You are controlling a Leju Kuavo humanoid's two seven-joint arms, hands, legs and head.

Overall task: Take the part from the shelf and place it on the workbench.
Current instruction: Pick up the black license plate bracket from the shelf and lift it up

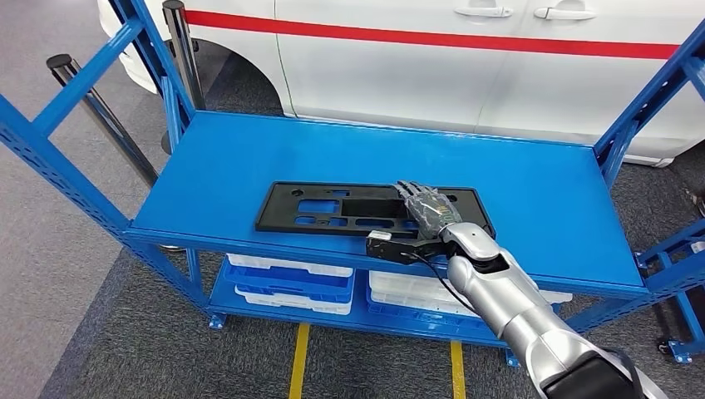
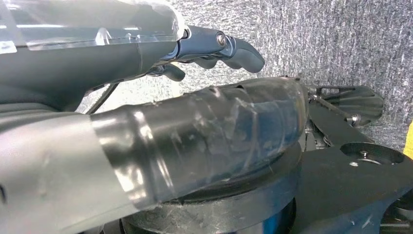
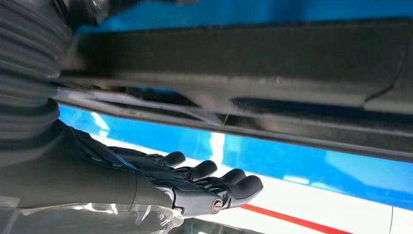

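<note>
Part (image 1: 332,209), a long flat black plastic frame full of holes, lies on the top of the blue shelf (image 1: 540,199), near its front edge. The right robot hand (image 1: 428,209) hovers above the frame's right end with fingers spread flat, not yet holding it. It looks light and stiff but thin, so a hold on the front rim by the holes seems best.

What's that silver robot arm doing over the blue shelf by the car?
The robot's right hand is reaching over a flat black plastic part lying on the top deck of the blue shelf. Its fingers are spread above the part's right end, and the part is not yet lifted. Its left hand hangs idle, holding nothing.
</note>
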